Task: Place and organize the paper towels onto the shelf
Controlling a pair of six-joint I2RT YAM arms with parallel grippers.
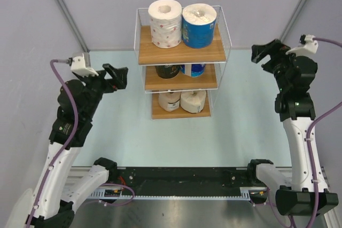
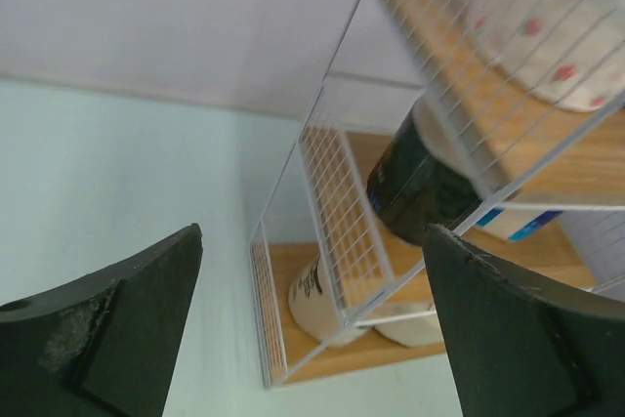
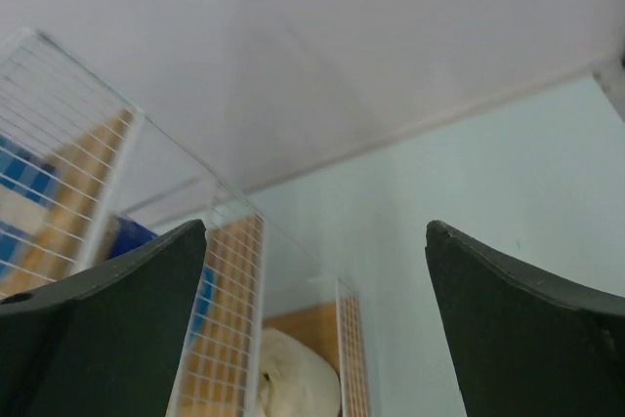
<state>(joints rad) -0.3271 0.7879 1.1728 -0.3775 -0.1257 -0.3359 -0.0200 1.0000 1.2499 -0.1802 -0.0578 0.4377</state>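
Shelf: the three-tier shelf [image 1: 181, 52] of wooden boards in a white wire frame stands on the pale green bench [image 1: 240, 126], upper centre of the top view, clear of the back wall.
Top tier: a white red-speckled roll [image 1: 164, 22] on the left and a blue-wrapped roll [image 1: 199, 25] on the right, both upright with their cores facing up, touching side by side.
Middle tier: a dark-wrapped roll [image 1: 168, 71] on the left and a second blue roll [image 1: 194, 69] just beside it on the right, both partly hidden under the top board.
Bottom tier: a tan roll [image 1: 170, 100] on the left and a cream roll [image 1: 193, 100] on the right, close together.
Left claw: the left claw [image 1: 122, 78] is at the left of the frame, apart from the shelf and pointing toward it; it is released, its fingers [image 2: 127, 329] spread wide with nothing between them.
Right claw: the right claw [image 1: 262, 53] is at the upper right, apart from the shelf's right side; it is released too, its fingers [image 3: 527, 329] wide apart and holding nothing.
Wrist views: each shows the shelf's wire side through the gap between its own fingers.
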